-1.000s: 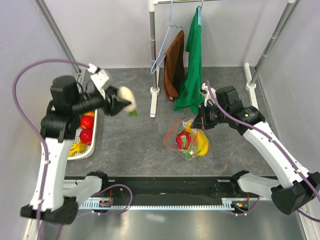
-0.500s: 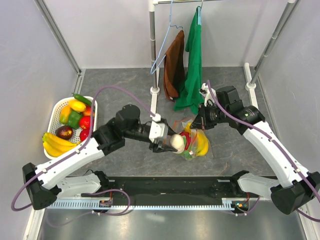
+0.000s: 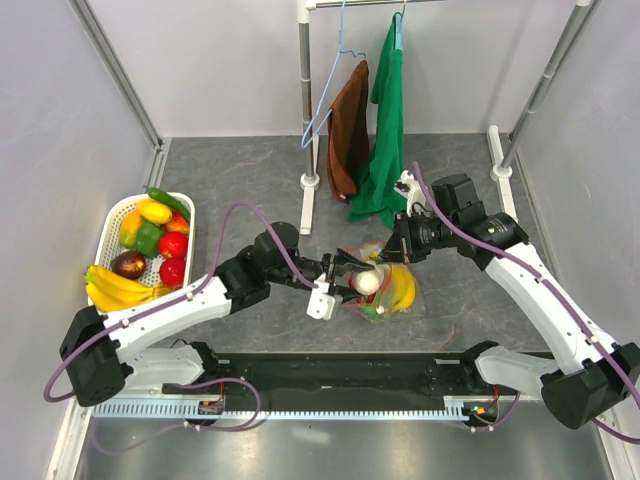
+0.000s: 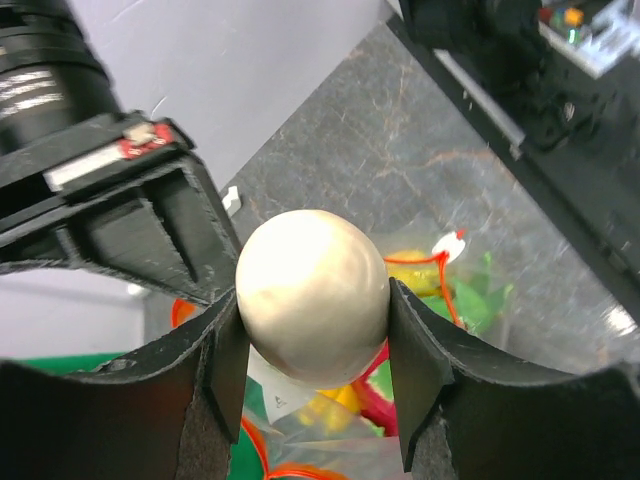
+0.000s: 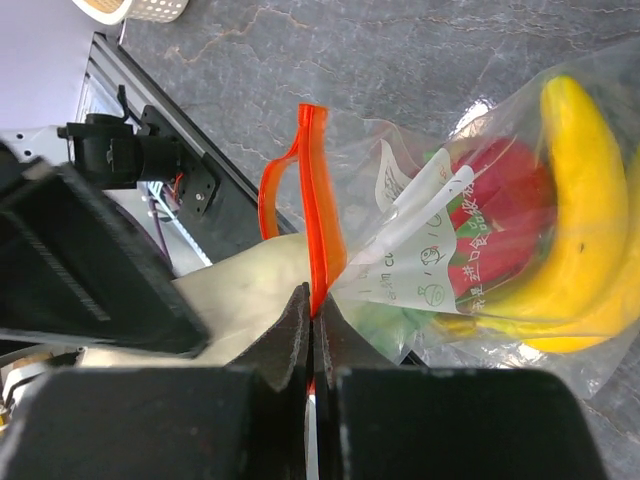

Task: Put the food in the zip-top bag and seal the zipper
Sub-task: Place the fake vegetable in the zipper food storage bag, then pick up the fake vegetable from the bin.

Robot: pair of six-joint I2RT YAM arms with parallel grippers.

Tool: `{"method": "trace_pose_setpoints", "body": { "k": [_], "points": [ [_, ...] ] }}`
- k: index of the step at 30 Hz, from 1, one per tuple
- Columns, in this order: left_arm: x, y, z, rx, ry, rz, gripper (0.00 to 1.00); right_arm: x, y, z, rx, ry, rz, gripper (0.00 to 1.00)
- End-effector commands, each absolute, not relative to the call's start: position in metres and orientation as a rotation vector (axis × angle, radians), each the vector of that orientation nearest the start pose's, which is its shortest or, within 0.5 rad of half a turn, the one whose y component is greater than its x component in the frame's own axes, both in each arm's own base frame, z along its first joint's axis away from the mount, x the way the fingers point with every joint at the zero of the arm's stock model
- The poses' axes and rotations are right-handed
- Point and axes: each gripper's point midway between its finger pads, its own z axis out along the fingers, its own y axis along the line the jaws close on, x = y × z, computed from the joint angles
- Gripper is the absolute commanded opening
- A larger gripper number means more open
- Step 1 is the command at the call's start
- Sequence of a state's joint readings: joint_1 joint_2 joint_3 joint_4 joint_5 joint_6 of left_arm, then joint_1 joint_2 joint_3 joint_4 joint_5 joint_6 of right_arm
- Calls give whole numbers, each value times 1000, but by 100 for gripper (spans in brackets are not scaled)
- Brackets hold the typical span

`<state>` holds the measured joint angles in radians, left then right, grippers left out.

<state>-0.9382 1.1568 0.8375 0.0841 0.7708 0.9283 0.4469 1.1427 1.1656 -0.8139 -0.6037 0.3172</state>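
Note:
My left gripper point(image 3: 358, 283) is shut on a whitish round piece point(image 4: 312, 296) and holds it at the open mouth of the zip-top bag point(image 3: 392, 290). The clear bag holds a yellow banana bunch point(image 5: 585, 215), a red piece point(image 5: 505, 190) and green bits. My right gripper point(image 5: 313, 318) is shut on the bag's red-orange zipper strip point(image 5: 318, 195) and holds that edge up. The white slider point(image 4: 447, 243) shows in the left wrist view. The whitish piece also shows in the top view point(image 3: 367, 282).
A white basket point(image 3: 113, 220) at the left holds bananas, peppers and red fruit. A clothes rack point(image 3: 310, 110) stands at the back with a brown cloth point(image 3: 348, 135) and a green cloth point(image 3: 385, 130) hanging just behind the bag.
My left arm swung from the basket across to the bag with the whitish piece, and has now pushed it to the bag's mouth. My right gripper kept its hold.

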Motion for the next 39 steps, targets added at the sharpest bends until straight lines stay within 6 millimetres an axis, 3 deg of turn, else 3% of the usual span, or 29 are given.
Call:
{"method": "trace_pose_setpoints", "body": {
  "k": [1,6,7,9,10,11,12,13,14,15,16,18,19,21,24,25,27,28,30,31,33,34,35,36,37,39],
  "points": [
    [151,-371,247,1761,320,-518,3,195,229,271,-547,2263,1177,0],
    [203,-381,195,1858,376,-259,14,192,229,270,-554,2274,1191,0],
    [219,-379,190,1849,428,-175,19,191,230,270,-555,2273,1195,0],
    [230,-378,193,1829,455,-114,27,191,229,268,-552,2280,1198,0],
    [234,-374,199,1818,470,-79,36,191,230,268,-552,2279,1201,0],
    [233,-370,203,1810,474,-66,58,192,230,268,-547,2280,1199,0],
    [230,-365,204,1816,487,-68,65,193,230,268,-542,2282,1192,0],
    [222,-356,226,1781,474,-69,75,194,230,268,-539,2283,1190,0],
    [215,-350,234,1772,507,-109,91,195,229,270,-539,2274,1182,0],
    [202,-336,226,1827,573,-173,99,196,229,269,-534,2280,1176,0],
    [189,-328,268,1758,555,-211,100,199,227,268,-524,2283,1157,0],
    [166,-311,289,1718,685,-359,100,203,224,266,-505,2288,1137,0],
    [152,-296,311,1696,712,-399,100,204,223,265,-498,2291,1126,0],
    [144,-279,322,1613,880,-478,100,206,221,264,-487,2294,1115,0],
    [155,-238,326,1444,1202,-488,100,209,219,265,-485,2291,1093,0],
    [168,-216,318,1343,1370,-490,100,210,219,264,-484,2292,1086,0],
    [180,-189,312,1212,1508,-480,99,211,218,263,-482,2292,1074,0],
    [197,-165,308,1074,1614,-456,99,211,218,262,-481,2297,1074,0],
    [209,-142,295,972,1741,-455,98,212,217,260,-480,2302,1070,0],
    [228,-115,290,836,1832,-407,98,212,217,259,-480,2303,1070,0],
    [247,-95,279,723,1963,-474,98,212,217,259,-482,2305,1068,0],
    [263,-58,274,550,2035,-443,96,213,217,259,-483,2305,1066,0],
    [271,-42,271,465,2079,-460,95,213,217,258,-482,2308,1061,0],
    [293,-25,265,385,2129,-507,94,213,217,258,-480,2307,1060,0],
    [303,7,263,257,2155,-479,91,213,217,258,-481,2305,1058,0],
    [335,45,257,101,2191,-499,89,213,216,258,-482,2303,1054,0]
  ]
}}
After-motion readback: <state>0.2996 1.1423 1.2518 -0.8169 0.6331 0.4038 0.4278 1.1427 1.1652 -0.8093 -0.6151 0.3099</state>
